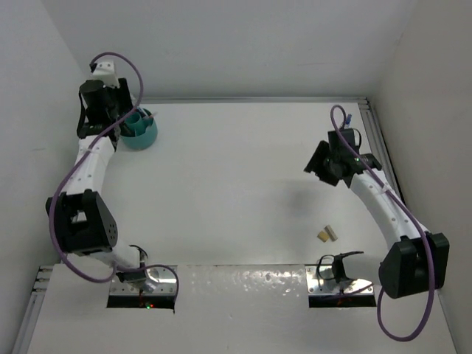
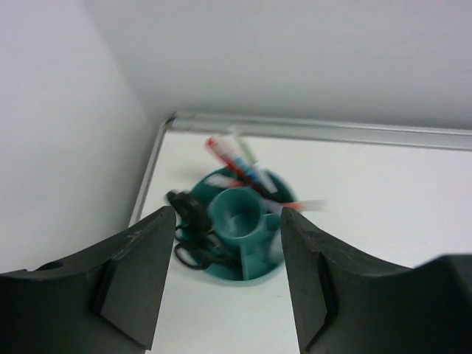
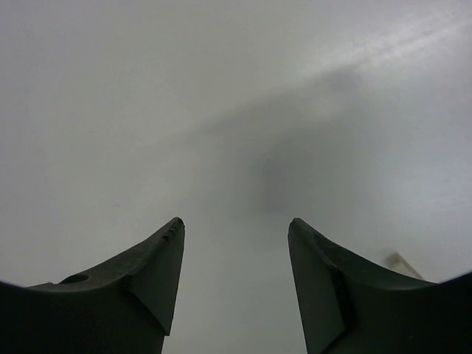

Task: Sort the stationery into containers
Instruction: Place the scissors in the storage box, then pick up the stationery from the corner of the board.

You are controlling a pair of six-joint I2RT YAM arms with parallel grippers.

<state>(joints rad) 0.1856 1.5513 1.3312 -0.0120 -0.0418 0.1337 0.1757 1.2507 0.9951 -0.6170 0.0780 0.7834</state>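
Far left corner of table [image 1: 236, 184]: teal pot [image 1: 147, 136], round, upright, close to left wall and back rail. Raised well above pot level: left claw [image 2: 227, 217], fingers apart, nothing held, not touching pot. Past those fingers in left wrist view: centre cup of pot, outer ring around it split by dividers. Left part of ring: black scissors [image 2: 193, 237], handles up, leaning on rim. Back part of ring: bunch of pens [image 2: 237, 158], standing tilted toward back rail, red one leftmost, blue and white among the rest, blurred, count unclear. Over right rim: one more red-ended pen sticking out sideways, also blurred. Right of centre, toward near edge of table: two tan blocks [image 1: 327, 234], lying flat, one yellower than the other, touching or just beside each other, cannot tell which. Well apart from pot, on opposite half of table. Farther right, near right rail: right claw [image 3: 236, 225], raised over table, fingers apart, holding nothing, plain white surface and a soft shadow beneath. Lower right corner of right wrist view: sliver of one tan block showing past the right finger, untouched.
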